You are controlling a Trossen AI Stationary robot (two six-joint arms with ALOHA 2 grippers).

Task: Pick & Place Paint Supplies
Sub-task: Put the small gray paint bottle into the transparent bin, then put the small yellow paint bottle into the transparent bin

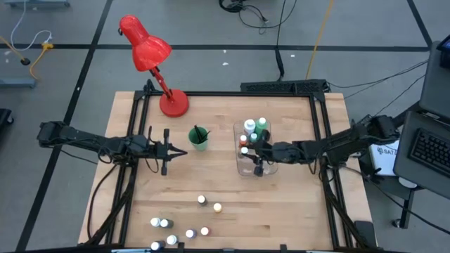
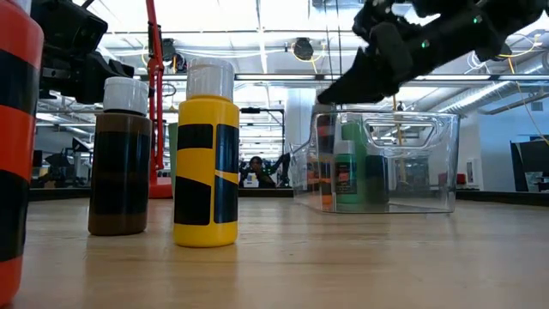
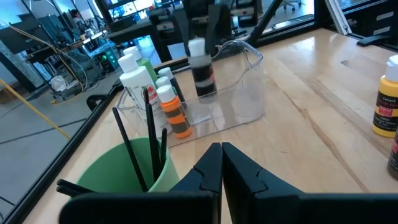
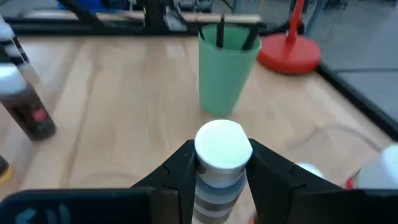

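Note:
My right gripper (image 1: 257, 154) hangs over the clear plastic bin (image 1: 240, 167) at the table's middle right, shut on a dark paint bottle with a white cap (image 3: 201, 70). Several other bottles (image 3: 173, 112) stand upright inside the bin. A green cup (image 1: 199, 138) with dark brushes (image 3: 149, 134) stands left of the bin. Beside the cup, on its left, my left gripper (image 1: 181, 152) is shut and holds nothing. Several loose white-capped bottles (image 1: 202, 200) stand by the table's near edge. My right gripper pinches the bottle's neck just below the white cap (image 4: 217, 180) between its two fingers (image 4: 181, 171). The fingers reach in from the table's right, slanting slightly down. The bottle hangs upright over the bin, clear of the bin's floor.
A red desk lamp (image 1: 151, 53) stands on its round base (image 1: 174, 104) at the far left of the table. In the low view a brown bottle (image 2: 120, 159), a yellow one (image 2: 206, 159) and an orange one (image 2: 13, 146) stand close to the camera. Bare wood lies between the bin and the loose bottles.

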